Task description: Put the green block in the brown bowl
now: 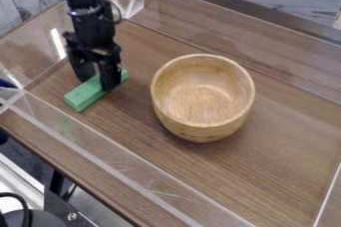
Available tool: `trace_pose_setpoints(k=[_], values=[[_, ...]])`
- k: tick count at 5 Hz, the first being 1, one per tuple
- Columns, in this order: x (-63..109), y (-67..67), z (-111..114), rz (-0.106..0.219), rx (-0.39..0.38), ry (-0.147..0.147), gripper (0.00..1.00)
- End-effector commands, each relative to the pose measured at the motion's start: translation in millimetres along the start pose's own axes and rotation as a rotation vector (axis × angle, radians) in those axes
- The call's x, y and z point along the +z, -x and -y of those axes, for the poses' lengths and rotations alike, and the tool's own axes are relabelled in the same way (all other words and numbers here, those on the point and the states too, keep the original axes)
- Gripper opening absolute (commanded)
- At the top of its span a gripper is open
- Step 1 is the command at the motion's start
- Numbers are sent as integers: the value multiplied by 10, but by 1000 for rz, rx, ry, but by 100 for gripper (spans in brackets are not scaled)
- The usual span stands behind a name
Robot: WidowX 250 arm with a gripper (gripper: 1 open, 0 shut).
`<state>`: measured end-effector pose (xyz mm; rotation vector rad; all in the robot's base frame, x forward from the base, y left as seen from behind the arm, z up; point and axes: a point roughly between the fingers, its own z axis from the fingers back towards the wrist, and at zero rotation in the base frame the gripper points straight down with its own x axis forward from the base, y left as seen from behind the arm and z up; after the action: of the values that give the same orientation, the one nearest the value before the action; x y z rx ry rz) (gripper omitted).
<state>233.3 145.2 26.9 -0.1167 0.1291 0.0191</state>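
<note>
The step in hand looks to be the pick-up: the gripper is over the block, its dark fingers spread apart and reaching down at the block's far part; nothing in the view shows a grip on it. The block lies flat on the table, slantwise, its near end bare and its far end partly hidden by the fingers; the bowl stands upright beside it, to the right in the view, apart from it and with its mouth open upward. To do this well, the fingers should come down astride the narrow width of the block, one along each long side, rather than across its length; a wrist turned to match the slant would let both pads meet the sides squarely. A hold nearer the middle would likely balance better than one at the far end, where the block might tip or swivel; since it is flat, the fingertips need to go low, yet without pressing on its top or scraping the wood. Closing should wait until both sides are straddled; then a straight lift, high enough to pass the bowl's thick rim, should come before any sideways move.
</note>
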Motion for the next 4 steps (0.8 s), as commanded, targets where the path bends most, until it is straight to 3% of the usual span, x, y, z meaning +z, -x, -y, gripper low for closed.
trace_pose_setpoints(k=[1,2,4], values=[[60,-72,-48,31,-2,-31,0],[82,-81,-35,37,-2,-32,0],[354,-137,69,80,-3,-38,0]])
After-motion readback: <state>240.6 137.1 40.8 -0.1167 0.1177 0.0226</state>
